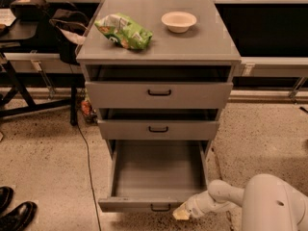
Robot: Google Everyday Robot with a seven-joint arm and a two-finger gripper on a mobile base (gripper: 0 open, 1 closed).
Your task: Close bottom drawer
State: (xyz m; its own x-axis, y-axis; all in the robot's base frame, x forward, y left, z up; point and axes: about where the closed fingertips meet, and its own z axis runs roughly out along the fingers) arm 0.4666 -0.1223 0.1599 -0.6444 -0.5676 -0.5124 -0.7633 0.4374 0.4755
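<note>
The bottom drawer (156, 174) of the grey cabinet (159, 47) is pulled far out and is empty inside. Its flat front (125, 205) with a small dark bar handle (160, 208) lies near the lower edge of the view. My gripper (182, 213) sits at the right half of that front, just right of the handle, touching or almost touching it. The white arm (226, 196) comes in from the lower right. The middle drawer (158, 129) and top drawer (159, 95) stand slightly out.
A green snack bag (124, 31) and a white bowl (178, 21) lie on the cabinet top. A black table and bag (29, 8) stand at the left. A cable (86, 167) runs down the floor, black shoes (14, 214) at lower left.
</note>
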